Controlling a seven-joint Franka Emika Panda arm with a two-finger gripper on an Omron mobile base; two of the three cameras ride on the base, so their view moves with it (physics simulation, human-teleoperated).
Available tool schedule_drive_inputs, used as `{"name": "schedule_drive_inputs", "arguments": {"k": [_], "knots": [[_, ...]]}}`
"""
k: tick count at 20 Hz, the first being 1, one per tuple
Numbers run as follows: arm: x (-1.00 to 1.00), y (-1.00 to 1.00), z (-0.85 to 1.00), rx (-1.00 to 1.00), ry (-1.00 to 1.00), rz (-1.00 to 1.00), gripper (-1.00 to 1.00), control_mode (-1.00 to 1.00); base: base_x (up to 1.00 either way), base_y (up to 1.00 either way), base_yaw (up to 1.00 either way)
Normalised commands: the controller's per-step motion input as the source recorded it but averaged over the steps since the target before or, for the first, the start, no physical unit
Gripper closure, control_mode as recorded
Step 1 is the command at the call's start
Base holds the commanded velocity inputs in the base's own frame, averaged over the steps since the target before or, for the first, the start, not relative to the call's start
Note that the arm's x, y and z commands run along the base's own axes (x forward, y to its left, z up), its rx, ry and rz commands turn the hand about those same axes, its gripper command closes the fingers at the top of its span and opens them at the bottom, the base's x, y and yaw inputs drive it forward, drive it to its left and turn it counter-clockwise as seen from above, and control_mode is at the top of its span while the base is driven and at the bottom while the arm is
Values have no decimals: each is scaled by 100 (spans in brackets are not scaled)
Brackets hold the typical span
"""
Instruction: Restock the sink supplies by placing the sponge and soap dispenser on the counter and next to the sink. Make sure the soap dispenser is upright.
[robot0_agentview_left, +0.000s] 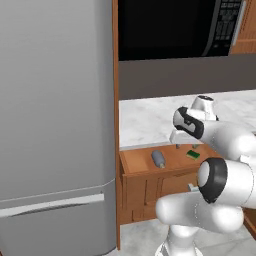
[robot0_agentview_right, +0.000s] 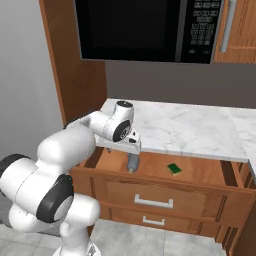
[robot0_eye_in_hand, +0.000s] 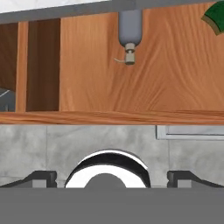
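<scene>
The soap dispenser (robot0_agentview_left: 158, 158) (robot0_agentview_right: 132, 163) (robot0_eye_in_hand: 130, 31), a dark grey bottle, lies on its side in the open wooden drawer (robot0_agentview_right: 200, 172), with its pump pointing at the drawer front. The green-topped sponge (robot0_agentview_left: 193, 154) (robot0_agentview_right: 173, 169) (robot0_eye_in_hand: 215, 17) lies flat in the same drawer, to the right of the bottle. My gripper (robot0_agentview_left: 186, 145) (robot0_agentview_right: 131, 150) (robot0_eye_in_hand: 112, 178) hangs open just above the drawer's front part, near the bottle, touching nothing. Its fingertips (robot0_eye_in_hand: 41, 178) stand wide apart. The white marble counter (robot0_agentview_right: 190, 127) runs behind the drawer. The sink is out of view.
A tall grey fridge (robot0_agentview_left: 55, 125) stands left of the drawer, beside a wooden side panel (robot0_agentview_right: 70, 75). A black microwave (robot0_agentview_right: 145, 30) hangs over the counter. Below the open drawer are closed drawers with metal handles (robot0_agentview_right: 154, 202).
</scene>
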Motion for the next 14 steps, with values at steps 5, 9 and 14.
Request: {"name": "schedule_drive_inputs", "arguments": {"k": [5,9,14], "knots": [[30,0,-68,-11,0,-1,-100,-100,0,0,0],[26,0,-38,-1,0,-4,-100,-100,0,0,0],[21,0,-33,0,0,-1,-100,-100,0,0,0]]}}
